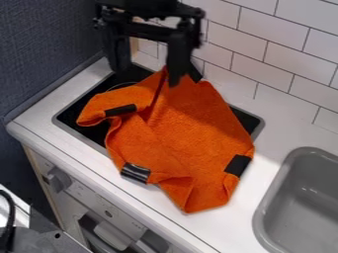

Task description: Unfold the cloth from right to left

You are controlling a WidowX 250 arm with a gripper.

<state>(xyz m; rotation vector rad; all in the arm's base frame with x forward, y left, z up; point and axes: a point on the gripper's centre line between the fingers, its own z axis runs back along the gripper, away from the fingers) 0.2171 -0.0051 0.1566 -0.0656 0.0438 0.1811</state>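
The white counter (284, 128) carries the dark stovetop (247, 120), and across it the orange cloth (191, 118) lies rumpled, its lower end spilling onto the counter. It looks light, soft and limp, unlikely to slip once pinched. Above its top edge, the gripper (147, 75) has its jaws wide apart, gripping nothing. The loose edge by the right-hand black patch (237, 165) seems the best hold.

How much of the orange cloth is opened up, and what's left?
A lot looks done: the cloth spreads widely over the stove. In hand: nothing, it seems, as the gripper hangs over the cloth's top with its fingers apart. Probably left: opening the bunched part at the picture's left and the creases near the bottom.
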